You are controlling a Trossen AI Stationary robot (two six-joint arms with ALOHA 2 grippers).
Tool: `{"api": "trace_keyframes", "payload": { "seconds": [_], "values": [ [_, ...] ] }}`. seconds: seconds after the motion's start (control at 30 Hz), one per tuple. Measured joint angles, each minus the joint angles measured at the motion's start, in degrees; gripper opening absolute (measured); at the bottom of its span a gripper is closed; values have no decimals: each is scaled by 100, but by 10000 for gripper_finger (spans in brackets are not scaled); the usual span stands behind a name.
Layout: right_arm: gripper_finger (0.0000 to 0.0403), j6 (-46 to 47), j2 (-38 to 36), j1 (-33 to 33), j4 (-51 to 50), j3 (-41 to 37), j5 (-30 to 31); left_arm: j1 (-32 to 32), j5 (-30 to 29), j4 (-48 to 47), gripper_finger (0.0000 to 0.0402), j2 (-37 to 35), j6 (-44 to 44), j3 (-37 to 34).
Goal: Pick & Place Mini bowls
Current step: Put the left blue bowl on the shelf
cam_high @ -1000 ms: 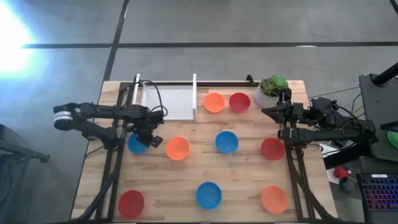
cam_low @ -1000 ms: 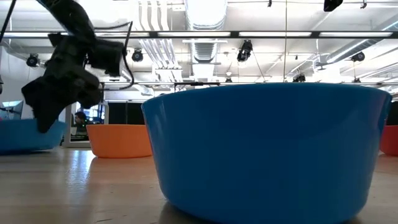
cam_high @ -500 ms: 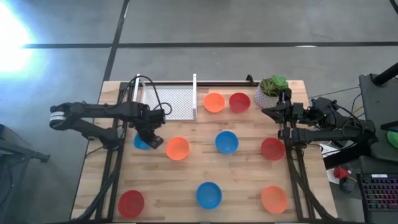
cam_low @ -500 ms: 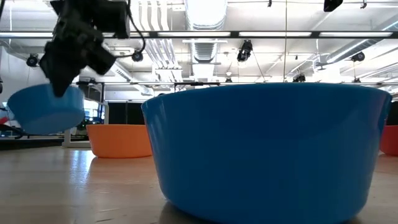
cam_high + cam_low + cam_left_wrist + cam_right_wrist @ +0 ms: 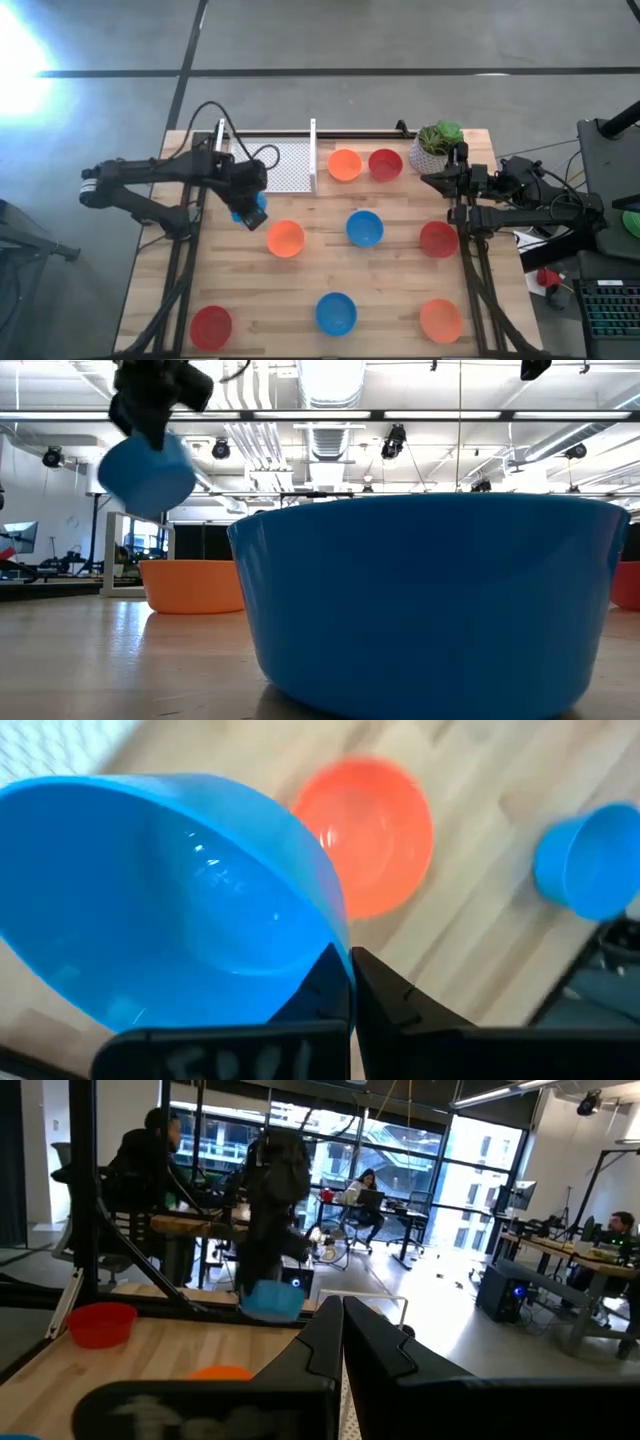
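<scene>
L gripper was clamped tight on the rim of a blue mini bowl, holding it up off the table, tilted, just in front of the white mesh tray at the back L. In the low view that bowl hung well clear of the wood, under the dark gripper. L wrist view showed the fingers pinched together on the bowl's edge, w/ an orange bowl & another blue one on the table below.

R gripper sat closed & empty at the back R edge, by the white plant pot; its fingers met w/ no gap in its own view.

Other 8 bowls lay on the table: orange & red side by side at the back, orange just beside the lifted bowl, blue mid-table, red near the R edge, then along the front red, blue, orange. The front blue one filled most of the low view. People sat at desks in the room beyond.
</scene>
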Motion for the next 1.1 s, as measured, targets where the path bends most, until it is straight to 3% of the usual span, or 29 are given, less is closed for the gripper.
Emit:
{"api": "trace_keyframes", "payload": {
  "seconds": [0.17,0.4,0.57,0.8,0.97,1.1],
  "values": [
    [8,113,0,0,0,0,0,192,-632,-34,1,149,305,549],
    [8,81,-2,-2,0,0,-2,832,-696,-408,0,775,1846,1059],
    [8,81,-2,-2,0,0,-1,1307,-705,-994,0,1375,2743,1173],
    [8,79,-1,0,0,0,0,1907,-1139,-1136,0,2151,3050,1178],
    [8,79,-2,0,4,0,0,2043,-1762,-1135,0,2554,3868,1191],
    [8,79,-2,-1,9,0,0,2104,-1898,-1118,0,2668,4728,1166]
  ]
}}
